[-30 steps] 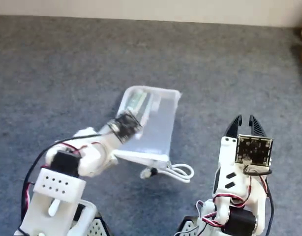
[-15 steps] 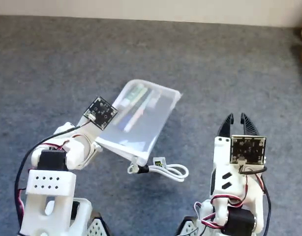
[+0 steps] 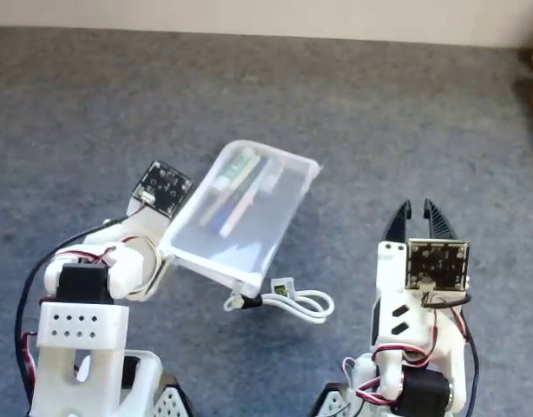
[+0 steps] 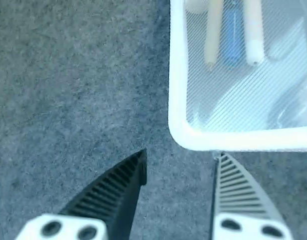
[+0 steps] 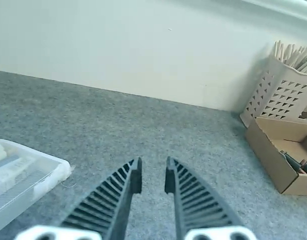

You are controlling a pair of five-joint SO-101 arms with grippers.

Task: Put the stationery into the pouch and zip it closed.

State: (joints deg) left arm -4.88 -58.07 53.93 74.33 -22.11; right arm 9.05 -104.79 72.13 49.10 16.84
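A grey carpeted surface seen from above. At the centre of the frame lies a clear pouch, its long axis slanting from upper right down to lower left. The left gripper sits at the pouch's lower left corner with its jaws wide apart and holding nothing. The corner's white rim is just beyond the tips. The right gripper stands well apart at the right of the frame, open only a narrow slit, also empty.

Several pens, the stationery, lie inside the pouch, lined up with its long axis. A zip pull on a looped white cord trails from the pouch's lower edge at bottom centre (whether the zip is shut cannot be told). The left gripper is likely the nearer to the pull.
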